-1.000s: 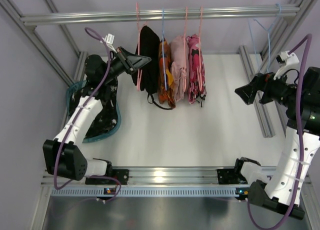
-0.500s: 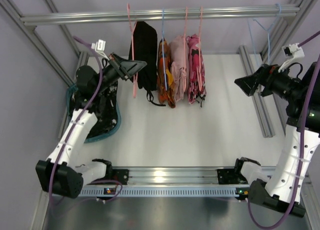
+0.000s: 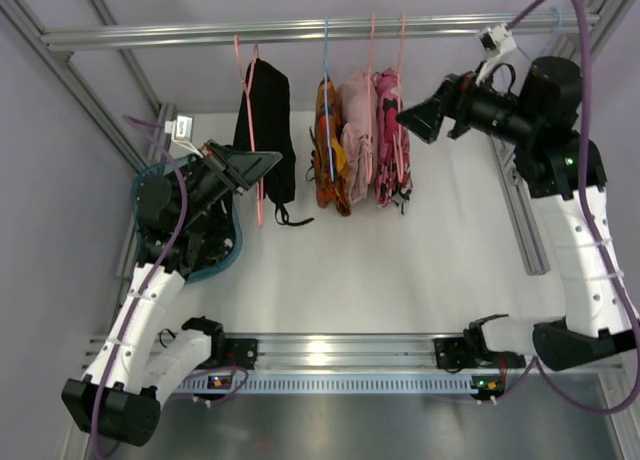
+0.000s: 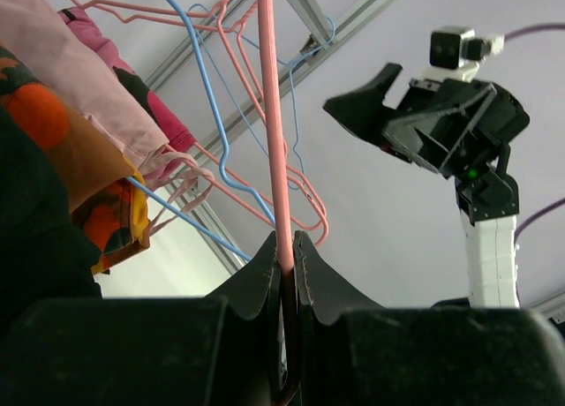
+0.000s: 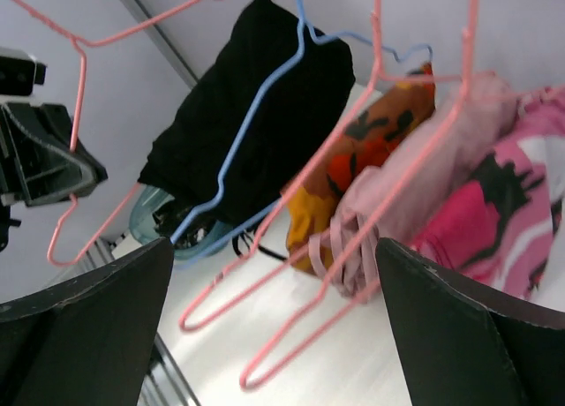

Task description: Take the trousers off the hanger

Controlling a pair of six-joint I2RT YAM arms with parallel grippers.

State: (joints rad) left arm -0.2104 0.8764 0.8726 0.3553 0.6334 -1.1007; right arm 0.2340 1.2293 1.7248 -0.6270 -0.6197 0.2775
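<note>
Top external view: at your far left a teal basket (image 3: 212,268) sits on the tabletop (image 3: 400,270), and the speckled black trousers (image 3: 205,242) lie heaped inside it, off any hanger. Just above the basket, your left tool (image 3: 265,162) reaches toward the rail (image 3: 320,28). Its fingers are pressed together on the lower leg of a pink hanger (image 3: 250,90). The left wrist view confirms this, with the pink wire pinched between the two pads (image 4: 265,274).

The plain black trousers (image 3: 268,120) are draped on that pink hanger, whose hook is over the rail. They hang just to the right of the tool, with thin straps (image 3: 285,217) dangling from their lower edge. A clear gap separates them from the next bundle along the rail: an orange garment (image 3: 328,150), a pale pink garment (image 3: 355,130) and a bright pink garment (image 3: 392,145), packed side by side on their own hangers.

Further right, your right tool (image 3: 408,116) points at the bright pink garment from close by. Its fingers are spread wide with nothing between them. In the right wrist view they frame the hangers and the black trousers without touching any of them.
</note>
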